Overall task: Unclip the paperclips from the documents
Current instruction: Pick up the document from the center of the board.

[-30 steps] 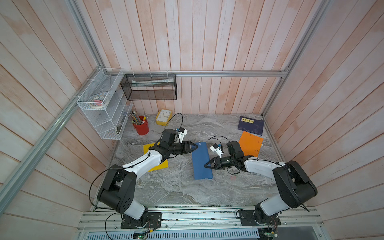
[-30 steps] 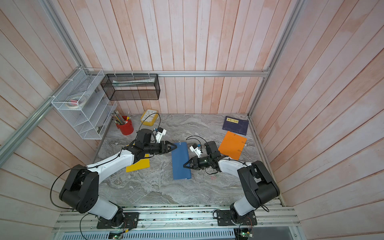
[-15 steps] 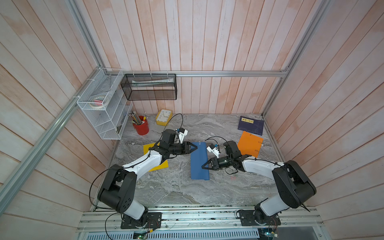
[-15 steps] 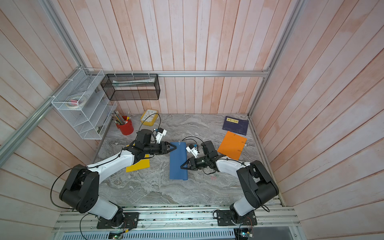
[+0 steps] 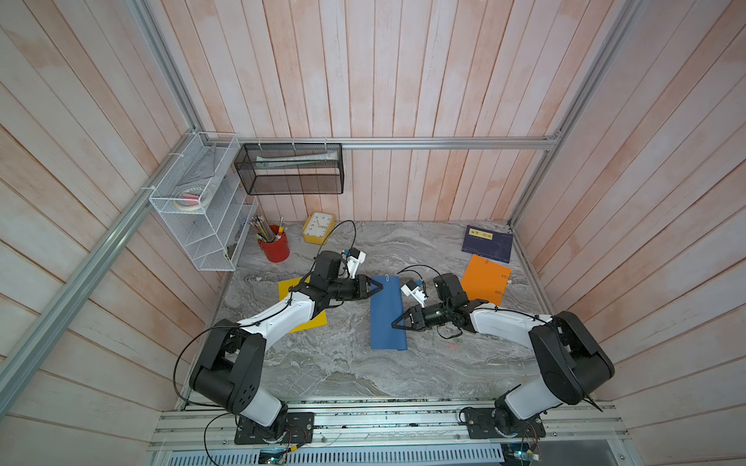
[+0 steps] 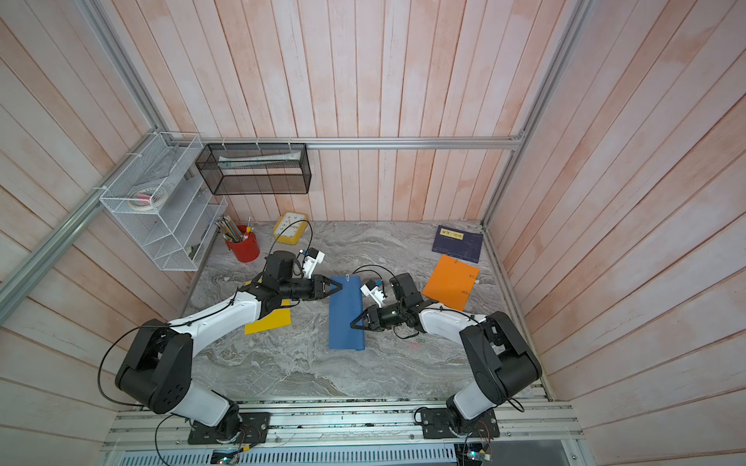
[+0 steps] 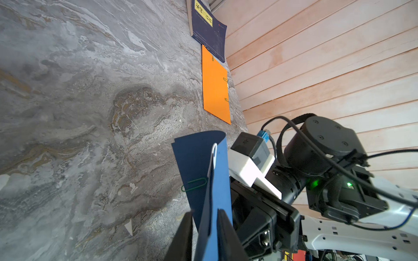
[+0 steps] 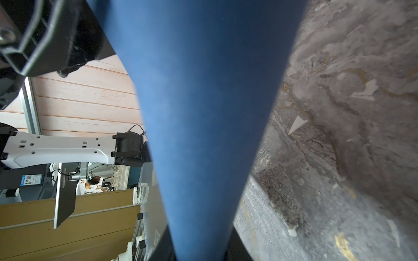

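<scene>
Where the blue document (image 5: pixel 385 314) rises off the marble table (image 5: pixel 339 375), its long edges meet the two pincers, which face each other across it. The right pincer (image 5: pixel 393 324) is closed on the edge nearest it. In the right wrist view the sheet (image 8: pixel 203 113) runs out from between the fingers and widens away from them, so this pincer has hold of it. The left pincer (image 5: pixel 379 287) meets the opposite edge near the far corner. In the left wrist view its dark fingers (image 7: pixel 226 235) stand close on either side of the raised sheet (image 7: pixel 217 180), with only a narrow gap, and I cannot tell whether they actually pinch it. Just ahead of the left pincer's tips a silvery paperclip (image 7: pixel 212 158) sits over the sheet's end edge, and it shows in both top views (image 5: pixel 387 277) (image 6: pixel 347 277). A green paperclip (image 7: pixel 194 184) is clipped across a fold beside it. The yellow document (image 5: pixel 313 320) lies flat behind the left pincer, partly under that arm. The orange document (image 5: pixel 484 282) lies well behind the right pincer, beside its wrist, with small clips (image 7: pixel 225 79) on its edges. Two loose clips (image 6: pixel 418 343), one reddish and one green, rest on the table beneath the right forearm.
</scene>
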Controlling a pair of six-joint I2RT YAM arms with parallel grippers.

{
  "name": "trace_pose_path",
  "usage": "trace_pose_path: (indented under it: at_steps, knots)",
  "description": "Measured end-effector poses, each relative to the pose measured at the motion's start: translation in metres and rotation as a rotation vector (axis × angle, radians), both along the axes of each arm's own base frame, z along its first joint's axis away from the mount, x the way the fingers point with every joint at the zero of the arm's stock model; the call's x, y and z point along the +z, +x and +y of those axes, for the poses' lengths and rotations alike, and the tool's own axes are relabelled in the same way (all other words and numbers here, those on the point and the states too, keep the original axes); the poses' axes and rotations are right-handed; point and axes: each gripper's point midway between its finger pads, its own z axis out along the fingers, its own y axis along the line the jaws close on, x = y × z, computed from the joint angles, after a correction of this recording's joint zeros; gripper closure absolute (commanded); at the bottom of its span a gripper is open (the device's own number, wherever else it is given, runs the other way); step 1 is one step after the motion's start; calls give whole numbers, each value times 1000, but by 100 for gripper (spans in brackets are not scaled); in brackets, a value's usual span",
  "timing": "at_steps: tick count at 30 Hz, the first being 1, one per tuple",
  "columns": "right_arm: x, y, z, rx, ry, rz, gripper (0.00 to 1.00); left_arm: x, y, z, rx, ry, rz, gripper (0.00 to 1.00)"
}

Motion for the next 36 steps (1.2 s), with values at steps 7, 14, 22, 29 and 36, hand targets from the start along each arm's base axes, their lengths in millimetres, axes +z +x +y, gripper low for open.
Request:
trace_pose_path:
  at_steps: [7,14,22,29,36]
  knots:
    - [5,-6,1,35,28,5,75,2,-5,-3,-37,-14,-6,78]
    - [13,-12,7,86,53,-7,75,3,-7,-3,-51,-17,-12,77]
    - [14,-17,10,108,54,-11,75,5,-6,-4,-53,-21,-23,85]
    - [14,-17,10,107,54,-11,74,4,-6,-4,-54,-20,-26,91]
    - [15,-17,10,106,54,-10,73,4,-6,-4,-54,-19,-26,95]
